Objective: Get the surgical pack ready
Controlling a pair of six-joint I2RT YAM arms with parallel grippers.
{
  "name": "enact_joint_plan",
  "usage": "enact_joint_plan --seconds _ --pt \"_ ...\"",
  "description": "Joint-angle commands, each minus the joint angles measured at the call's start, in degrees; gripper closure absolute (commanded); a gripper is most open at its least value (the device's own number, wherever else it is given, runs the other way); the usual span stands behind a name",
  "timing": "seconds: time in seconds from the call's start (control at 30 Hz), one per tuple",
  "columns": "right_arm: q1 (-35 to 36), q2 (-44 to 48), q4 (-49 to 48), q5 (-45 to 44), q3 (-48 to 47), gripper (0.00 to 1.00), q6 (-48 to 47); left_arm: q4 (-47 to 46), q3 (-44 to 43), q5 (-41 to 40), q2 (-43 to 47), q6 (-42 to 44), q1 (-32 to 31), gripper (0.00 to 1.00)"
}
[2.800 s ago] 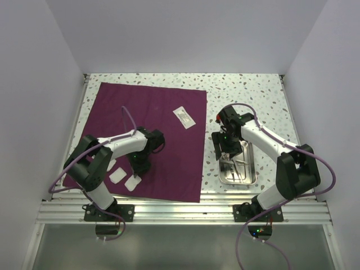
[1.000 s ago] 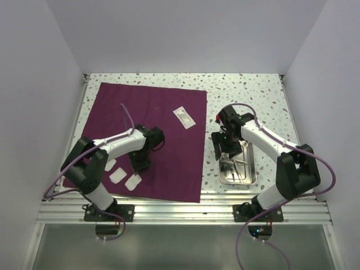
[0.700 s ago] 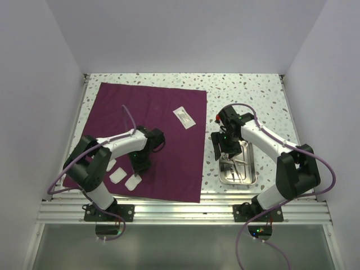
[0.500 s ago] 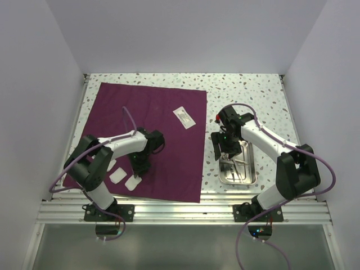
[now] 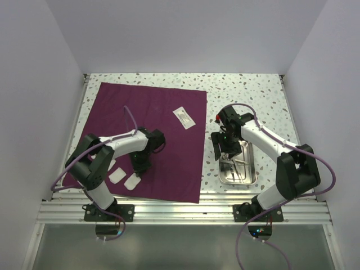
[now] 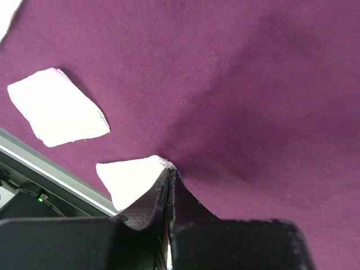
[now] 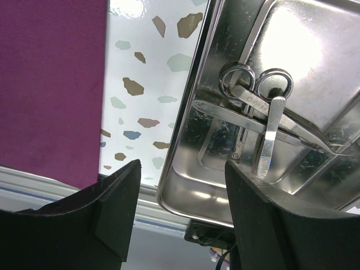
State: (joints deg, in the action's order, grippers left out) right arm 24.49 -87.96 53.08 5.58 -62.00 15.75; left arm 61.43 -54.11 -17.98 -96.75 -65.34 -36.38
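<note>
The left gripper (image 6: 170,175) has its fingers pressed together, tips down on the maroon cloth (image 6: 253,84) right at the corner of a white pad (image 6: 132,180). Whether they nip the pad, the cloth or nothing, I cannot tell. A second white pad (image 6: 56,107) lies just beside the first, apart from the tips. From above, both pads sit near the cloth's front left corner, and a flat white packet (image 5: 184,117) lies farther back on the spread sheet.

The right gripper (image 7: 180,191) stands with its fingers spread, holding nothing, over the left rim of the steel tray (image 7: 194,169). Inside the tray lie ring-handled scissors (image 7: 250,101) crossed by tweezers (image 7: 269,143). The tray rests on the speckled table (image 7: 140,112), just right of the cloth's edge.
</note>
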Motion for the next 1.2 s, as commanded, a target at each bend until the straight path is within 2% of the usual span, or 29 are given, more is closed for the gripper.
enact_joint_plan --seconds 0.0,0.3,0.67,0.77,0.8,1.0,1.17 --pt "0.38 0.51 -0.78 0.74 -0.05 0.35 -0.45 2.36 -3.37 -3.03 1.29 -0.31 0.43 1.00" --pt "0.47 0.25 -0.78 1.09 -0.23 0.35 -0.37 10.02 -8.12 -4.78 6.66 -1.46 0.70 1.00" --pt "0.56 0.25 -0.70 1.18 -0.32 0.35 -0.45 5.64 -2.41 -3.47 3.77 2.05 0.87 1.00" --pt "0.56 0.16 -0.78 1.10 -0.32 0.34 -0.45 5.72 -2.14 -4.34 2.80 2.59 0.87 0.82" --pt "0.56 0.25 -0.70 1.01 -0.32 0.34 -0.45 5.72 -2.40 -4.43 2.88 3.02 0.87 0.72" --pt "0.56 0.34 -0.78 1.01 -0.23 0.34 -0.45 5.63 -3.73 -4.43 6.92 5.40 0.79 0.55" --pt "0.65 0.07 -0.78 1.10 -0.32 0.34 -0.45 2.04 -3.20 -0.59 10.35 9.69 2.54 0.31"
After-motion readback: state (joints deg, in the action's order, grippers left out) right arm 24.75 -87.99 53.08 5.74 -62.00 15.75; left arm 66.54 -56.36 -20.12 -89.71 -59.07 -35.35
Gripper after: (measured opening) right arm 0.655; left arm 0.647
